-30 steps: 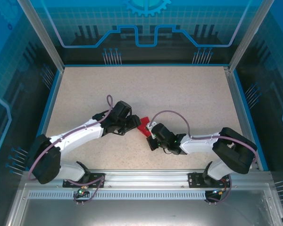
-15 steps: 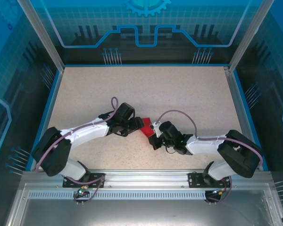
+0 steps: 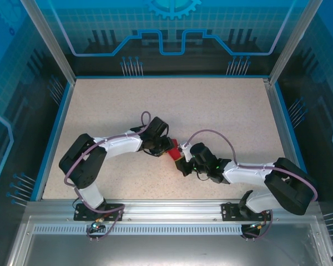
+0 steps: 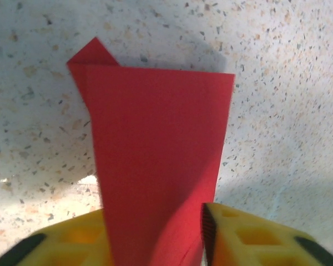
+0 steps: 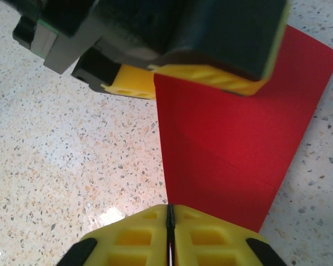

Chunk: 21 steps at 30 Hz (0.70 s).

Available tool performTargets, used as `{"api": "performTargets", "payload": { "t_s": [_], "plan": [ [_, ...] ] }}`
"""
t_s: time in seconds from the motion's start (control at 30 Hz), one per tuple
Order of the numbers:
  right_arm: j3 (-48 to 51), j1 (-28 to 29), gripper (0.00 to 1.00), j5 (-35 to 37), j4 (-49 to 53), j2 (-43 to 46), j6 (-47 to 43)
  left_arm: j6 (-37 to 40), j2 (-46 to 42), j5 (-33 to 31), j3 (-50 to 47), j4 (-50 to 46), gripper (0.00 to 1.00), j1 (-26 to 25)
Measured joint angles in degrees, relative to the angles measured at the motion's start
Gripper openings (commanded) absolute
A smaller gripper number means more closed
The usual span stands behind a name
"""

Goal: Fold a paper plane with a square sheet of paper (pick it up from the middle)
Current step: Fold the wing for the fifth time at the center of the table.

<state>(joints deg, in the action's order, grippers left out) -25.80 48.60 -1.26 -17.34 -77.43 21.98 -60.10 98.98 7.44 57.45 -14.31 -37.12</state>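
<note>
Bright red folded sheet of thin paper (image 4: 155, 166): matt, smooth and uncoated-looking, with crisp creases; flat beige speckled stone-look table top (image 3: 211, 105): hard and smooth, semi-gloss, throwing soft glare patches in the wrist views. Yellow moulded finger pads (image 5: 139, 238): soft-looking rubbery or foam plastic, matt, with square recesses and a finely ribbed gripping face, set in black matt plastic carriers. White arm shells (image 3: 119, 147): smooth satin plastic with black matt joint housings; silver slotted rail (image 3: 166, 209) at the near edge: brushed bare metal.
</note>
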Motion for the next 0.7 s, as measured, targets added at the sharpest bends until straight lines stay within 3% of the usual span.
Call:
{"api": "performTargets", "payload": {
  "t_s": [0.1,0.27,0.57,0.7],
  "plan": [
    [-0.02,0.00,0.23,0.44,1.73,0.42,-1.05,0.20,0.46,0.15,0.70,-0.42,0.13,-0.02],
    [-0.46,0.72,0.36,2.58,6.71,1.14,-4.13,0.66,0.52,0.17,2.36,-1.77,0.06,0.00],
    [-7.76,10.25,0.35,16.70,16.26,-1.90,-10.19,1.81,1.05,0.37,3.28,-3.32,0.03,-0.02],
    [-8.07,11.34,0.31,20.37,19.04,-2.64,-10.03,1.99,1.27,0.37,3.28,-3.69,0.03,-0.02]
  ]
}}
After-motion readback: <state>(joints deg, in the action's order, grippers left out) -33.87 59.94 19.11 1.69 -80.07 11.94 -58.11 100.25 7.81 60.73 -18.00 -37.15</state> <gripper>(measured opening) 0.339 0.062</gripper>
